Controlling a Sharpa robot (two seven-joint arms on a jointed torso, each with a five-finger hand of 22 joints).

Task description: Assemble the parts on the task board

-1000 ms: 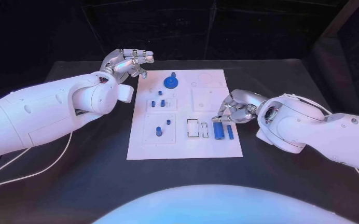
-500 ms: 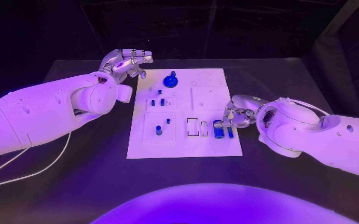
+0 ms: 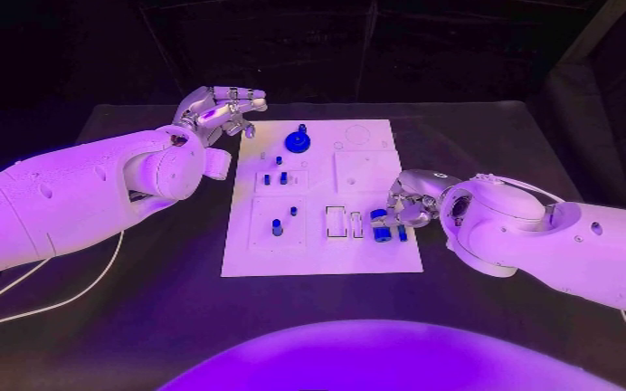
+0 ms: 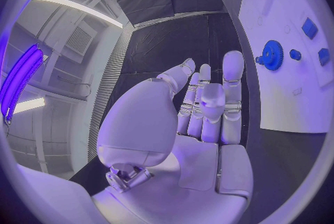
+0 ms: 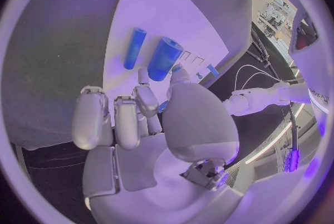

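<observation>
My right hand (image 3: 407,203) sits at the right edge of the task board (image 3: 372,260), its fingers curled in beside the two loose blue parts there. From the wrist view, the thick blue cylinder (image 5: 165,58) lies just beyond my fingertips (image 5: 145,80), with the thin blue rod (image 5: 134,48) just beside it, a little farther out; both lie flat on the white plate with their long axes running roughly parallel to each other and pointing away from my palm. I cannot tell whether a fingertip already touches the cylinder's near end: something blue peeks between thumb and finger, but it is too hidden to call it a hold.

My left hand (image 3: 219,109) hovers over the desk (image 3: 130,128) by the board's far left corner, fingers apart and holding nothing, near the blue gear (image 3: 298,143) and well apart from the cylinder. So the right hand is plainly nearer. I judge the next move needs my fingers to close across the cylinder's width, not along its length.
</observation>
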